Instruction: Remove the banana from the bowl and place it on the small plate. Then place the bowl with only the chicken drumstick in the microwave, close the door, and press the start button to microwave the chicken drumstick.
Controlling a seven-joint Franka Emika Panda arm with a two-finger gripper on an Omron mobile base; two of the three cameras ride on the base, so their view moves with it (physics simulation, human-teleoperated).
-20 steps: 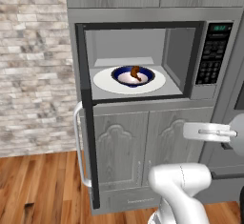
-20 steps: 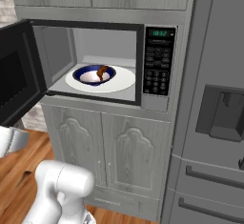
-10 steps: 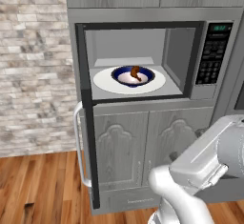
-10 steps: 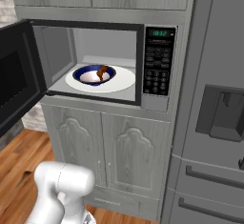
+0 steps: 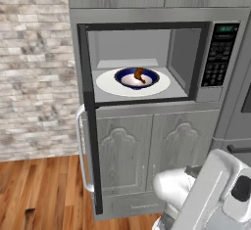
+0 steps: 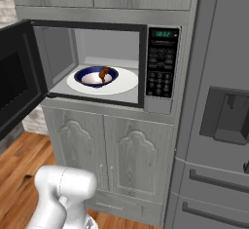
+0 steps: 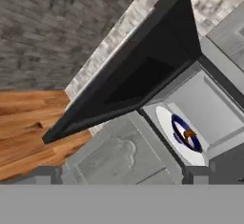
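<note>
A grey kitchen wall of cabinets holds the microwave (image 5: 152, 60) at chest height, a steel fridge to its right and brick to its left; the bowl (image 5: 137, 78) with only the chicken drumstick (image 5: 139, 74) sits inside on the turntable, so loading looks done. The door (image 5: 89, 116) stands open and start is unpressed; those 2 steps remain. Since 1 second ago the arm has swung down at the lower right; the claw's state cannot be told.

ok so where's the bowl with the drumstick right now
The bowl sits inside the open microwave, on the white turntable disc, left of the keypad panel; the chicken drumstick lies in it.
</note>
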